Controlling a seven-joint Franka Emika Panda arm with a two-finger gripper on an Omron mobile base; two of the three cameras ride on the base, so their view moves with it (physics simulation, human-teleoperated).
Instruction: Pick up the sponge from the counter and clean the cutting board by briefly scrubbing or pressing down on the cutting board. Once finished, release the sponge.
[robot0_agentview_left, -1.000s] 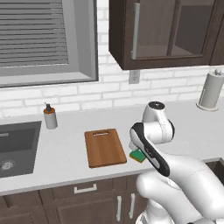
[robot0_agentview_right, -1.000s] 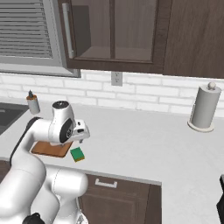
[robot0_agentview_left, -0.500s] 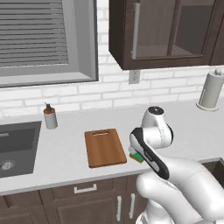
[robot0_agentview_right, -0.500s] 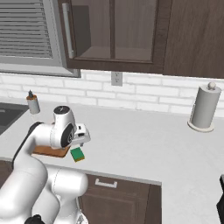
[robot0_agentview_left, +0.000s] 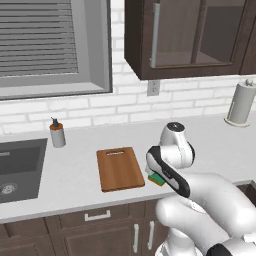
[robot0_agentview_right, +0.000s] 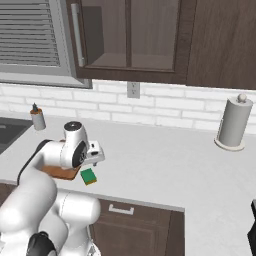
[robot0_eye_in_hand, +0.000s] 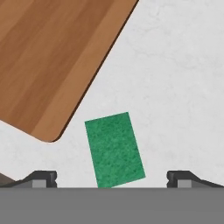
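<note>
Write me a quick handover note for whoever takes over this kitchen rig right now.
Gripper: open, empty, above the sponge, fingertips on either side of it in the hand view.
Sponge: green side up on the counter, beside the cutting board, near its corner, not touching.
Done: approach only.
Left: grasp the sponge, scrub or press on the board, release.

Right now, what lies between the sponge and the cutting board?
Nothing: in the hand view, only bare counter separates the sponge from the cutting board.
</note>
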